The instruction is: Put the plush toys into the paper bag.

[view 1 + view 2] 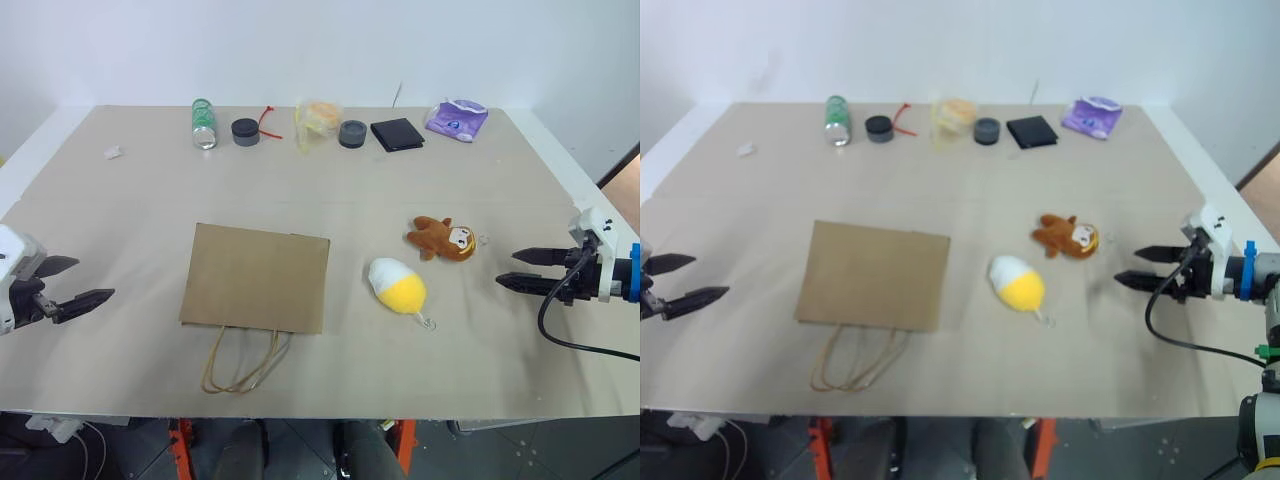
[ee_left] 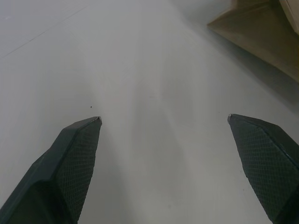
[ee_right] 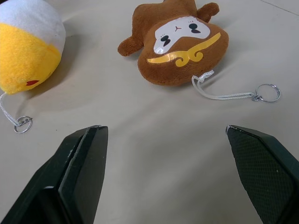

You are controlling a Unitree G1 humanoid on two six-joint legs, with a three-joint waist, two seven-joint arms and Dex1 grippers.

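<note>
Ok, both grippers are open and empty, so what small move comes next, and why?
Probably ease the right gripper forward toward the brown doll. The doll lies on the table just ahead of its open jaws, nearer than the egg toy. The paper bag lies flat beside the left gripper, so it will need opening later.

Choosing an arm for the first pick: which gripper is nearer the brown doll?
Right. The right gripper faces the brown doll; the left gripper is across the table.
</note>
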